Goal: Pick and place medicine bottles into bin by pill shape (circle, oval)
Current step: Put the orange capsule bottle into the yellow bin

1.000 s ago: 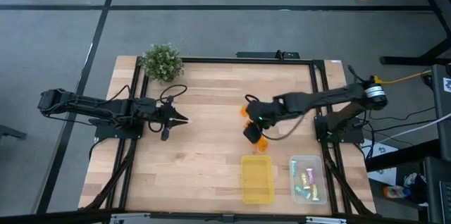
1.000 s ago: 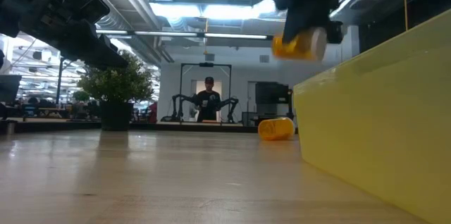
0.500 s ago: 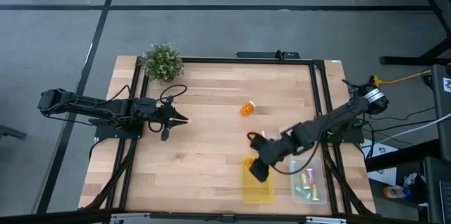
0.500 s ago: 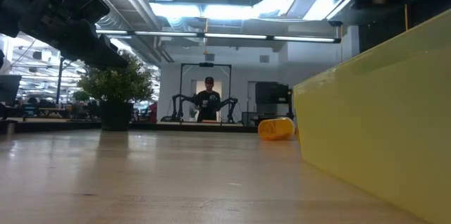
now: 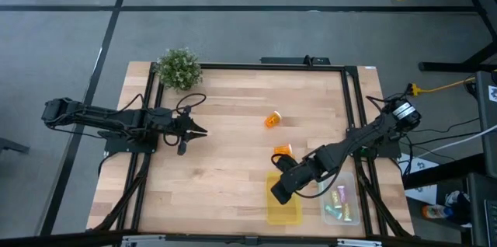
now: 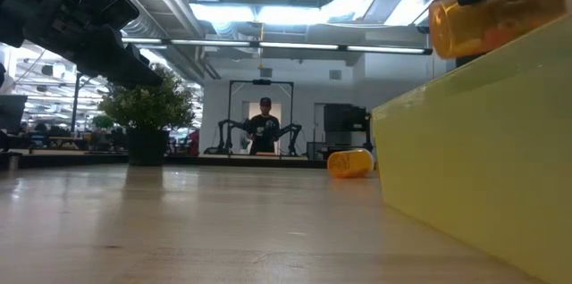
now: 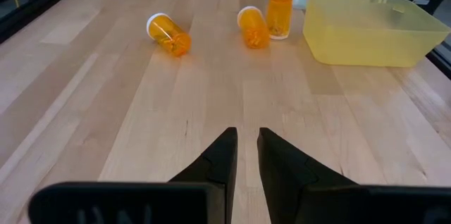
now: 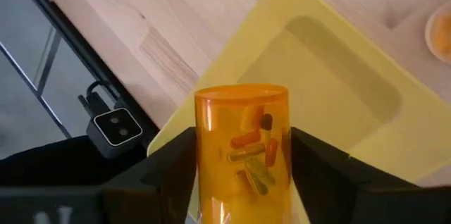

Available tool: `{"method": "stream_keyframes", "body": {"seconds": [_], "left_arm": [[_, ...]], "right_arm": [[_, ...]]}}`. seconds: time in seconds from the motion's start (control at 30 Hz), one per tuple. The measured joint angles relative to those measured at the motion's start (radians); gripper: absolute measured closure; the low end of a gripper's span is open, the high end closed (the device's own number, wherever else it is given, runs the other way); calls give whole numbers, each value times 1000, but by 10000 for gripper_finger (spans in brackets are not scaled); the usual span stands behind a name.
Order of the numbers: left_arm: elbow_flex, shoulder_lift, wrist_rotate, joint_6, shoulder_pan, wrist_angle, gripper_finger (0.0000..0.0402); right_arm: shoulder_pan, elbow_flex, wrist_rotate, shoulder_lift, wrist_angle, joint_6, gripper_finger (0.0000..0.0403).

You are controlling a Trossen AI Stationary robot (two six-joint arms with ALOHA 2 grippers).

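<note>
Right gripper [image 8: 243, 160] fingers pinching orange bottle [image 8: 243, 150] above yellow bin [image 5: 283, 198]; left gripper [image 5: 196, 132] fingers nearly together, idle over table [image 5: 225, 161]. Risk: releasing off-centre, bouncing off rim, rolling away.

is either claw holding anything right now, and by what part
The right claw holds an orange medicine bottle by its sides, above the yellow bin. The left claw holds nothing.

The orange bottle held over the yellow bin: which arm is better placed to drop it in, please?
Right. The right gripper already holds the orange bottle above the yellow bin; the left gripper waits far off, empty.
</note>
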State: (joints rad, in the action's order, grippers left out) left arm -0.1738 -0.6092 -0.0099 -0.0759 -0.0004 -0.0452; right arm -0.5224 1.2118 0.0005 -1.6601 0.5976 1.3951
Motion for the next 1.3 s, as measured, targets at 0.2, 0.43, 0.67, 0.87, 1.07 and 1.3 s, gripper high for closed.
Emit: {"method": "stream_keyframes", "body": {"seconds": [0.2,0.43,0.67,0.87,1.07,1.3], "left_arm": [[0,0,0,0,0,0,351],[0,0,0,0,0,0,351],[0,0,0,-1,0,0,351],[0,0,0,-2,0,0,351],[0,0,0,-3,0,0,351],[0,0,0,-4,0,0,351]], "right_arm": [[0,0,-3,0,7,10,142],[6,0,-34,1,6,-21,133],[63,0,-39,1,-3,-109,139],[162,0,29,2,-2,-262,140],[279,0,52,2,19,-409,140],[396,0,155,2,29,-409,140]]}}
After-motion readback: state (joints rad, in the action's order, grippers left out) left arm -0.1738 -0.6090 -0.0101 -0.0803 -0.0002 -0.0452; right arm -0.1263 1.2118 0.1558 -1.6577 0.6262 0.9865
